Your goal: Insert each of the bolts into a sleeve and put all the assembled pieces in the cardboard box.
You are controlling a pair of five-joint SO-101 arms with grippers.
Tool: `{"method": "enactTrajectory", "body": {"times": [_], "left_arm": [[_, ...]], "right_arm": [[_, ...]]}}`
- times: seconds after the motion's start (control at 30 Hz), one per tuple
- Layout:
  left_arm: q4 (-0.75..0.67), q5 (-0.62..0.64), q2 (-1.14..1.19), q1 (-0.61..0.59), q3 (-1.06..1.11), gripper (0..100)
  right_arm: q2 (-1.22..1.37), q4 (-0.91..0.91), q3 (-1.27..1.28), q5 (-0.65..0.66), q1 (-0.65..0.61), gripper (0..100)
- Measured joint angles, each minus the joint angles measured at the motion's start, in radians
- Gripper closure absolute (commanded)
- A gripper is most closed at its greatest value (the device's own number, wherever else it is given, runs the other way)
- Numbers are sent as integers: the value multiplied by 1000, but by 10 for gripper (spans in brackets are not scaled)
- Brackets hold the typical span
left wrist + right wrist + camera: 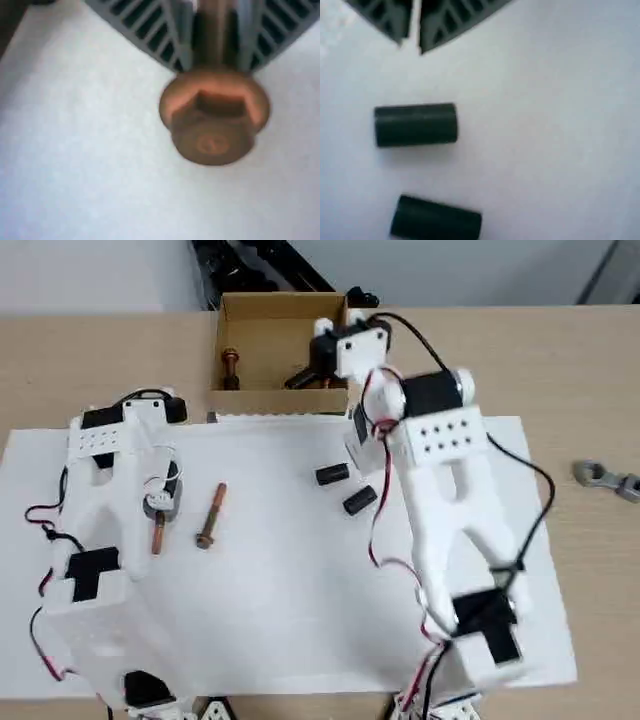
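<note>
A copper bolt (215,125) is clamped by its shank in the left gripper (215,60), fingers closed on it, with the hex head sticking out past the fingertips just above the white sheet (280,590). In the high view this held bolt (158,537) sits near the sheet's left side, and a second, loose bolt (210,515) lies just beside it, not touching.

Two black sleeves (332,474) (359,500) lie near each other right of centre, apart. The right gripper (415,42) hangs just beyond them, fingers drawn together with only a thin slit between and nothing held.

Between the loose bolt and the sleeves, and across the sheet's near half, the paper is bare.

The cardboard box (275,308) stands at the sheet's far edge. One assembled bolt (230,368) lies along its left wall; a second dark piece (305,378) near the front wall is partly hidden under the right arm, which folds over the box. The left arm stays low along the sheet's left edge.

A wrench (605,477) lies on the wooden table (100,360) to the right.
</note>
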Motion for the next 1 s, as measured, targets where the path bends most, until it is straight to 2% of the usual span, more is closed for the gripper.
{"method": "enactTrajectory", "body": {"times": [0.23, 0.5, 0.6, 0.7, 1.0], "left_arm": [[-61, 0, -6, 0, 60, 994], [-71, 0, -8, 0, 64, 994], [-71, 0, -8, 0, 64, 994], [-71, 0, -8, 0, 64, 994], [-72, 0, -57, 0, 87, 994]], "right_arm": [[109, 11, -48, 201, -3, 937], [212, -37, -49, 551, -5, 935], [244, -52, -49, 655, -14, 890], [278, -66, -49, 738, -25, 845], [324, -163, -52, 890, -23, 851]]}}
